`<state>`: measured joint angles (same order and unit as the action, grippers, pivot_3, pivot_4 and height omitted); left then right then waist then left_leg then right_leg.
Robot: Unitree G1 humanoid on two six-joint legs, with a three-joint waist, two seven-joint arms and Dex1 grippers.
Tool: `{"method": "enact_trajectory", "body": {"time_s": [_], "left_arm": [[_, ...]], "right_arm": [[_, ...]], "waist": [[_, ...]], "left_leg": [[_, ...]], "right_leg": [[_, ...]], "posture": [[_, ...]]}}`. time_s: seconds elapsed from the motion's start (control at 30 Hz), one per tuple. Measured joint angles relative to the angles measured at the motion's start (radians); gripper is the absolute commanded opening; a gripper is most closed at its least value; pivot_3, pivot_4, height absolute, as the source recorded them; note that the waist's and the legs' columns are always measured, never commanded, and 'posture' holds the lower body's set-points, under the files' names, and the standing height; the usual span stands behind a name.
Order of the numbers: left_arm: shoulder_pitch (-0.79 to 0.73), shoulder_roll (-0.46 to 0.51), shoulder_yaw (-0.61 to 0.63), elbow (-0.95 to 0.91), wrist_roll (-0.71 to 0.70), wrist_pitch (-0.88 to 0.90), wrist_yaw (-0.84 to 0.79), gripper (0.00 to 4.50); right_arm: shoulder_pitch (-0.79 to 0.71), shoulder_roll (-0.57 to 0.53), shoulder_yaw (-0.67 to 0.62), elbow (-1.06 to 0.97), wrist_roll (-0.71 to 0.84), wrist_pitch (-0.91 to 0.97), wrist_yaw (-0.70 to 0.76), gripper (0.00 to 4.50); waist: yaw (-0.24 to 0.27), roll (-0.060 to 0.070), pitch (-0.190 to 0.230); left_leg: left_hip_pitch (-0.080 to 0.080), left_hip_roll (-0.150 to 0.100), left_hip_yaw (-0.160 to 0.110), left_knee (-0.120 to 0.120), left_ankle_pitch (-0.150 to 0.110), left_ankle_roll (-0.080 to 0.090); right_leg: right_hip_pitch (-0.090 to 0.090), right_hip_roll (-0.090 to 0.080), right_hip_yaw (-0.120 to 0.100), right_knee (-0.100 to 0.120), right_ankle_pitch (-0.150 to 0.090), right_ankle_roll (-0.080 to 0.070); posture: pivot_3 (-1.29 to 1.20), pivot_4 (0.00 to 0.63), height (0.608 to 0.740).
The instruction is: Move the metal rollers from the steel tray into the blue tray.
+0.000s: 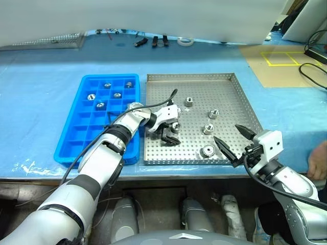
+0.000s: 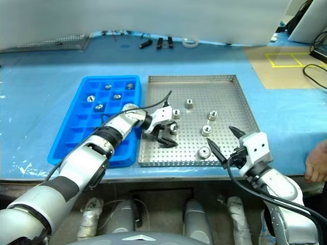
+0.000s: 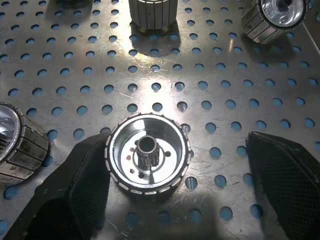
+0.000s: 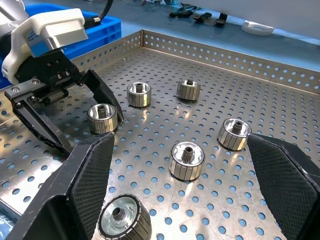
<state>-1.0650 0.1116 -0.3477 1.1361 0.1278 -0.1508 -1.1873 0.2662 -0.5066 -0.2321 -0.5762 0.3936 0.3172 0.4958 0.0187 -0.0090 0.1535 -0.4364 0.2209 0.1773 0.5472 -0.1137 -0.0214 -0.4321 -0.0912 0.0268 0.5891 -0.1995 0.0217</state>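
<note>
Rollers sit in both trays at this point: five lie in compartments at the far end of the blue tray (image 1: 76, 138), while six are scattered across the perforated floor of the steel tray (image 1: 232, 99). The left gripper (image 1: 168, 133) is down over one roller (image 1: 174, 127) near the steel tray's left side, its black fingers spread wide on either side of it and gripping nothing yet. In the left wrist view that roller (image 3: 149, 160) lies almost against one finger (image 3: 75, 195), with the other finger well apart from it.

To pick it cleanly, the gripper would likely do well to shift sideways until the roller is centred between the fingers, settle low enough for the pads to meet the ribbed wall, then close squarely — an off-centre squeeze could push the piece across the slick metal or tip it.

The left arm reaches in from the blue tray's side, forearm crossing the near corner of that tray, wrist bent so the gripper points down and toward the right. The right gripper (image 1: 239, 144) hangs at the steel tray's near right corner — fingers wide apart, empty, aimed roughly level across the tray
</note>
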Motion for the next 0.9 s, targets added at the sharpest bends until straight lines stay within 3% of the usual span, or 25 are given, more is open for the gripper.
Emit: {"method": "enact_trajectory", "body": {"time_s": [0.03, 0.13, 0.37, 0.67, 0.9], "left_arm": [[0.0, -0.001, 0.002, 0.003, 0.003, -0.003, 0.01, 4.5], [-0.005, -0.011, 0.017, 0.025, 0.006, -0.005, 0.063, 3.96], [-0.007, -0.007, 0.03, 0.032, 0.017, -0.016, 0.06, 1.7], [0.025, 0.014, 0.049, -0.01, -0.001, -0.015, -0.039, 1.7], [0.106, 0.084, 0.131, -0.293, -0.139, 0.071, -0.165, 1.7]], "right_arm": [[0.002, 0.0, 0.0, -0.004, 0.0, 0.0, -0.001, 4.45], [0.002, 0.0, 0.0, -0.011, 0.0, 0.0, -0.001, 4.5], [-0.013, -0.003, 0.0, -0.011, 0.0, 0.001, 0.0, 4.5], [-0.048, -0.031, 0.004, -0.004, 0.002, 0.018, 0.03, 4.5], [-0.098, -0.108, 0.016, 0.003, 0.047, 0.072, 0.139, 4.5]], "waist": [[0.0, 0.0, 0.0], [-0.001, 0.0, 0.0], [-0.003, 0.0, 0.0], [-0.001, 0.0, 0.0], [0.005, 0.0, 0.0]], "left_leg": [[0.0, 0.0, 0.0, 0.0, 0.0, 0.0], [0.0, 0.0, 0.0, 0.0, 0.0, 0.0], [0.0, 0.0, 0.0, 0.0, 0.0, 0.0], [0.0, 0.0, 0.0, 0.0, 0.0, 0.0], [0.001, 0.001, 0.0, -0.001, 0.0, 0.0]], "right_leg": [[0.0, 0.0, 0.0, 0.0, 0.0, 0.0], [0.0, 0.0, 0.0, 0.0, 0.0, 0.0], [0.001, 0.0, 0.0, 0.0, 0.0, 0.0], [0.0, 0.0, 0.0, 0.0, 0.0, 0.0], [0.001, -0.001, 0.0, 0.0, 0.0, -0.001]], "posture": [[-0.41, 0.15, 0.74], [-0.41, 0.15, 0.74], [-0.4, 0.15, 0.74], [-0.34, 0.15, 0.74], [-0.2, 0.15, 0.74]]}}
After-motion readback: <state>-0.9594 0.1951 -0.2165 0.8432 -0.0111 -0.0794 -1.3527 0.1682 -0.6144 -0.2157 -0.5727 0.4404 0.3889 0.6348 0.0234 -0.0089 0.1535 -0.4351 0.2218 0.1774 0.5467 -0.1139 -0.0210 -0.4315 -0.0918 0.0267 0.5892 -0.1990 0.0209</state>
